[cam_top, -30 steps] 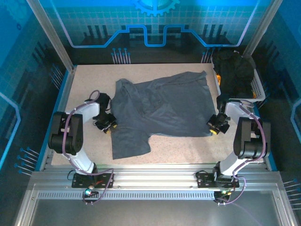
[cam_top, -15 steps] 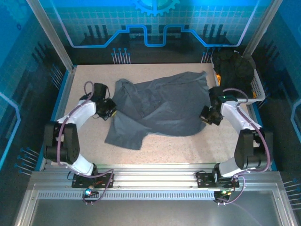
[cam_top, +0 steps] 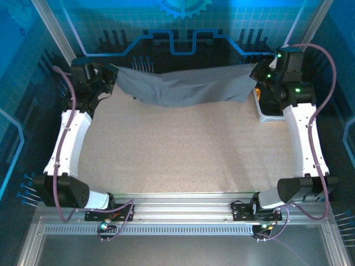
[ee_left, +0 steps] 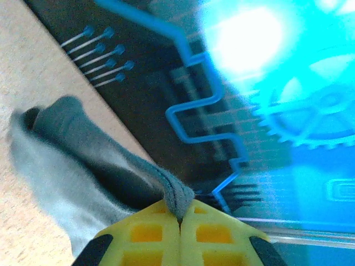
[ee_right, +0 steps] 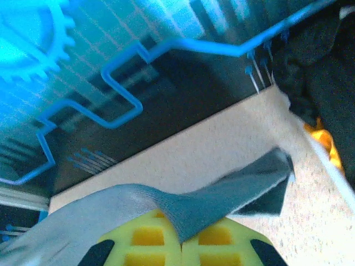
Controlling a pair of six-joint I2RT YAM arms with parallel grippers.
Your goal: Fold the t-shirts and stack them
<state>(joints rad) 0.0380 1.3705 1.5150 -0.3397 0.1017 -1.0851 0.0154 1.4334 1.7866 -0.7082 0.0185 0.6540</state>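
Note:
One slate-grey t-shirt [cam_top: 186,87] hangs stretched in the air along the far edge of the table, held at both ends. My left gripper [cam_top: 112,77] is shut on its left edge. In the left wrist view the yellow fingers [ee_left: 150,233] pinch a fold of the t-shirt [ee_left: 83,166], with the left gripper [ee_left: 179,219] closed tight. My right gripper [cam_top: 256,75] is shut on the right edge. In the right wrist view the t-shirt [ee_right: 233,194] drapes over the closed right gripper [ee_right: 181,238]. More dark t-shirts [ee_right: 321,72] lie heaped at the far right.
A white mesh basket [cam_top: 266,113] stands at the far right corner, mostly behind my right arm, and holds the dark heap. Something orange [ee_right: 321,138] shows at its side. The beige tabletop [cam_top: 188,149] lies bare below the hanging shirt. Blue-lit panels wall the far side.
The left gripper closed on the shirt's left edge. Both arms then lifted the shirt off the table and carried it up to the far edge, where it now hangs stretched.

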